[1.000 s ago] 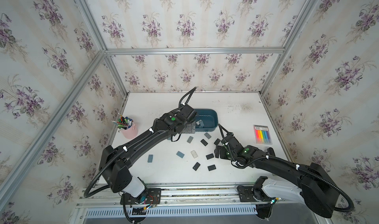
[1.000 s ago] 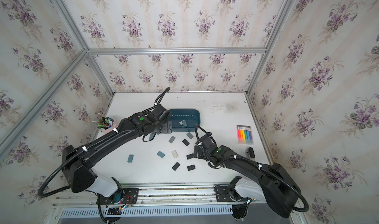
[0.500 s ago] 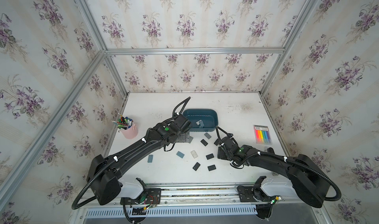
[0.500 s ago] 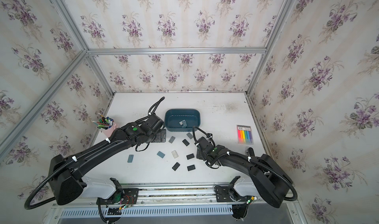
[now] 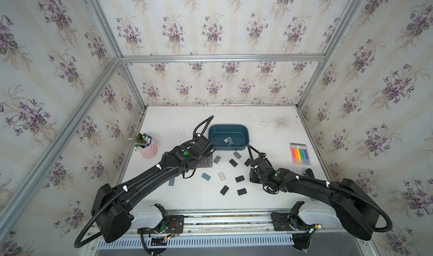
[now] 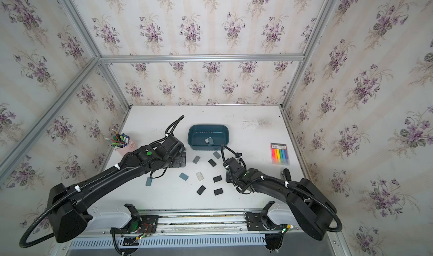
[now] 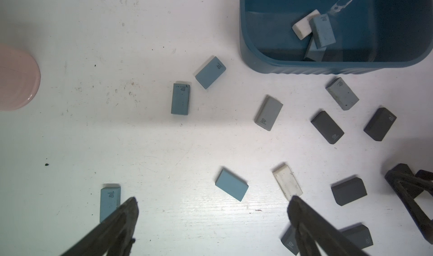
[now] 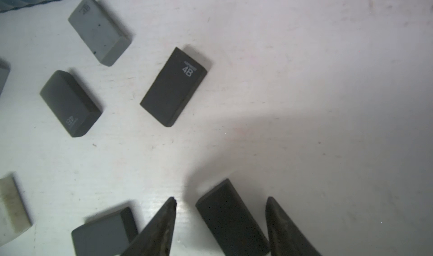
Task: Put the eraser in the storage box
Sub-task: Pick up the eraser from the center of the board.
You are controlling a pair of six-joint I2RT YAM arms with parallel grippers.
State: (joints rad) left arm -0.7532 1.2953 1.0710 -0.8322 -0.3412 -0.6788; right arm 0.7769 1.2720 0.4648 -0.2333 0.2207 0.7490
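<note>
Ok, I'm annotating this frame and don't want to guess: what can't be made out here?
Right hand: hidden under its own arm in both top views.
Black eraser it straddles: one end cut off by the right wrist view's edge.
Storage box: shape beneath the blue eraser, eraser or reflection, unclear in the left wrist view.
Loose erasers: print too small in both top views.

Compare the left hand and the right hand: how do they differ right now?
Opening: the left hand is spread wide; the right hand is narrower. Contents: the left hand holds nothing; the right hand's fingers flank a black eraser, a gap showing beside one finger. Height: the left hand seems higher over the table than the right hand. Shared: neither grips anything.
</note>
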